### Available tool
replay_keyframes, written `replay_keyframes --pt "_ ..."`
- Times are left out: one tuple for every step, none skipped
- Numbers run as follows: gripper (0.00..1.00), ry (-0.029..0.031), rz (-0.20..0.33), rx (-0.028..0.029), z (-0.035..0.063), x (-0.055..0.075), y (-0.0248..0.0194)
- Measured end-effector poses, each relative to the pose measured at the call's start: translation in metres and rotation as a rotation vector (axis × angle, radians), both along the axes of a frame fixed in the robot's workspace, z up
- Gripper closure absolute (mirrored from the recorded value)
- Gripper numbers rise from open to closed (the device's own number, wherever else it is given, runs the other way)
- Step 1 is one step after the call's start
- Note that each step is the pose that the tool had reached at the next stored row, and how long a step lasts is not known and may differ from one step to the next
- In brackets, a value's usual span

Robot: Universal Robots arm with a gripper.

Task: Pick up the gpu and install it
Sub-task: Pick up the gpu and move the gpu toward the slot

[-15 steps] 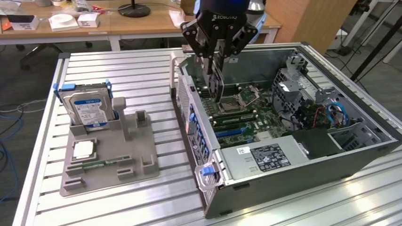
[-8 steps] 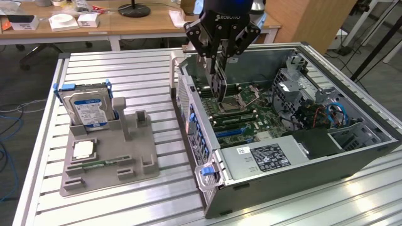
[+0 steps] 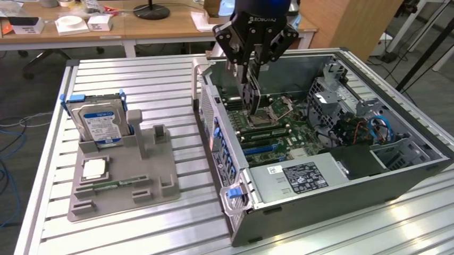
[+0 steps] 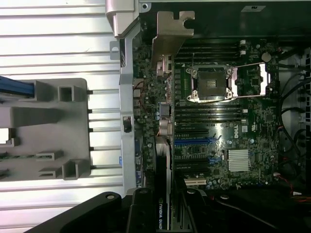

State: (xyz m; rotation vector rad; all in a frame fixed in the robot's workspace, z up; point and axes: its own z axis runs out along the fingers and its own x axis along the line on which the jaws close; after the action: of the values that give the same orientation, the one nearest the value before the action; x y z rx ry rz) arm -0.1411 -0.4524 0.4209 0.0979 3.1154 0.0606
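My gripper hangs over the open computer case, shut on the gpu. The gpu is a thin dark card held on edge, reaching down toward the motherboard beside the CPU socket. In the wrist view the gpu runs edge-on away from my gripper, with its silvery bracket at the far end near the case's rear wall. The black fingers clamp both faces of the card. I cannot tell whether the card's lower edge touches the board.
A grey fixture on the slatted metal table holds a silver hard drive, a CPU chip and a green memory stick. Inside the case are a power supply, drive cages and cables.
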Motion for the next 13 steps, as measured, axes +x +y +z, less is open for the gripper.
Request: replay_keyframes --pt "0.74 0.0 0.0 0.0 0.0 0.001 0.0" --pt "0.74 0.0 0.0 0.0 0.0 0.002 0.0" --pt "0.74 0.0 0.0 0.0 0.0 0.003 0.0" --pt "0.74 0.0 0.0 0.0 0.0 0.004 0.0" --pt "0.74 0.0 0.0 0.0 0.0 0.005 0.0" --pt "0.74 0.0 0.0 0.0 0.0 0.006 0.0" --pt "0.74 0.0 0.0 0.0 0.0 0.007 0.0" --pt "0.74 0.0 0.0 0.0 0.0 0.008 0.0" --pt "0.74 0.0 0.0 0.0 0.0 0.009 0.0" --pt "0.74 0.0 0.0 0.0 0.0 0.01 0.0" --pt "0.74 0.0 0.0 0.0 0.0 0.011 0.0" --pt "0.74 0.0 0.0 0.0 0.0 0.011 0.0" --pt "0.74 0.0 0.0 0.0 0.0 0.012 0.0"
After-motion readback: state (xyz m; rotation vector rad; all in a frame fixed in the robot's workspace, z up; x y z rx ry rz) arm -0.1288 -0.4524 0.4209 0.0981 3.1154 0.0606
